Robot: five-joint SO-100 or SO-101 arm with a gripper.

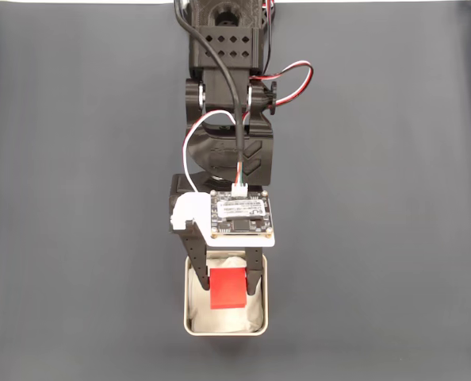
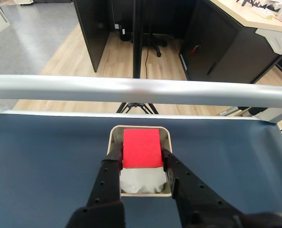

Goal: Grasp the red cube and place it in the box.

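Observation:
The red cube [image 1: 228, 290] sits between the black fingers of my gripper [image 1: 226, 286], which is shut on it. The cube is inside the outline of the box [image 1: 224, 331], a small silvery tin with a white soft lining, at the near middle of the mat in the fixed view. In the wrist view the cube [image 2: 142, 147] is over the box's far half, with both fingers [image 2: 113, 164] pressing its sides and my gripper [image 2: 141, 154] holding it above the box [image 2: 168, 134]. The cube does not touch the lining.
A dark blue-grey mat [image 1: 77, 198] covers the table around the box. A silver rail [image 2: 131, 90] runs along the table's far edge in the wrist view. Beyond it are a wooden floor and dark office furniture. The arm's body and cables [image 1: 227, 95] stand behind the box.

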